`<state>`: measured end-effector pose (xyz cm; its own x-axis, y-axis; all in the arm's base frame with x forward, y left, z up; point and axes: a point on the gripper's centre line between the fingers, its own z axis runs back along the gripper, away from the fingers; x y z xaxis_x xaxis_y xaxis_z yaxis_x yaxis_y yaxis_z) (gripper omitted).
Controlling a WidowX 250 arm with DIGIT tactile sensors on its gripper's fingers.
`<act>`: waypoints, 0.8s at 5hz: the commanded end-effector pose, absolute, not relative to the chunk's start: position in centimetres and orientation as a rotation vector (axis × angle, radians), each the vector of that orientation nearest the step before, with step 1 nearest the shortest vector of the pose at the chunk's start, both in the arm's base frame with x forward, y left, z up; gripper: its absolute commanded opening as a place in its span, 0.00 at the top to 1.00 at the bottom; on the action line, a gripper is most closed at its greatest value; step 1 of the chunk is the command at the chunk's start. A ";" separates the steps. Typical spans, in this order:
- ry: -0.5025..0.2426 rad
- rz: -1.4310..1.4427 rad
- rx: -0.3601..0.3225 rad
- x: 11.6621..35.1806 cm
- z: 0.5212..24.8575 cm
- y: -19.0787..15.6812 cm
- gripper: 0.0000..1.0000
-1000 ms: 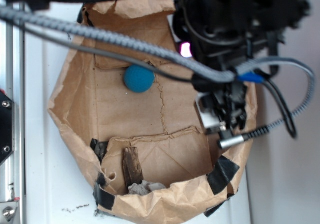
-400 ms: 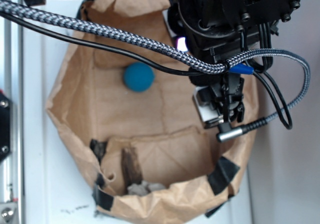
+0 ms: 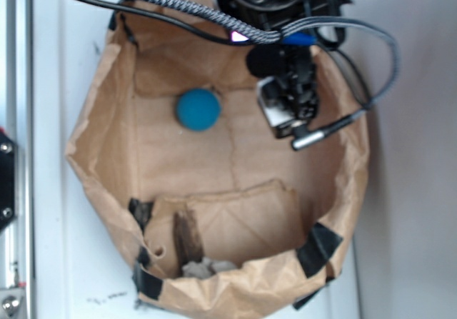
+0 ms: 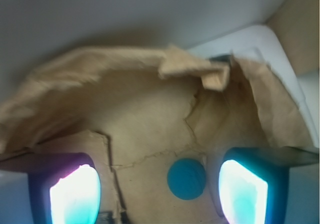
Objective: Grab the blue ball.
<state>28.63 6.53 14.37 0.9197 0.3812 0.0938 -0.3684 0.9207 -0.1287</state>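
The gripper (image 4: pixel 160 189) has swung toward 12 o'clock; its wide-open, empty jaws now bracket the small teal-blue dimpled ball (image 3: pixel 198 109), nearly ready to descend.

I am looking through the wrist camera at the small round teal-blue ball (image 4: pixel 186 178) lying on the creased floor of the torn brown paper bag (image 4: pixel 125 98). My gripper (image 4: pixel 159 194) is standing spread, its two glowing fingers (image 4: pixel 75 196) flanking the ball, which is sitting nearer the right-hand one.
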 end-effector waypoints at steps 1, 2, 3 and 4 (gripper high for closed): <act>-0.118 0.349 -0.052 28.3 11.6 6.3 0.00; -0.089 0.346 0.007 28.2 9.6 6.4 0.00; -0.074 0.343 0.035 27.9 8.4 6.7 0.00; -0.086 0.329 0.134 28.0 6.4 6.9 0.00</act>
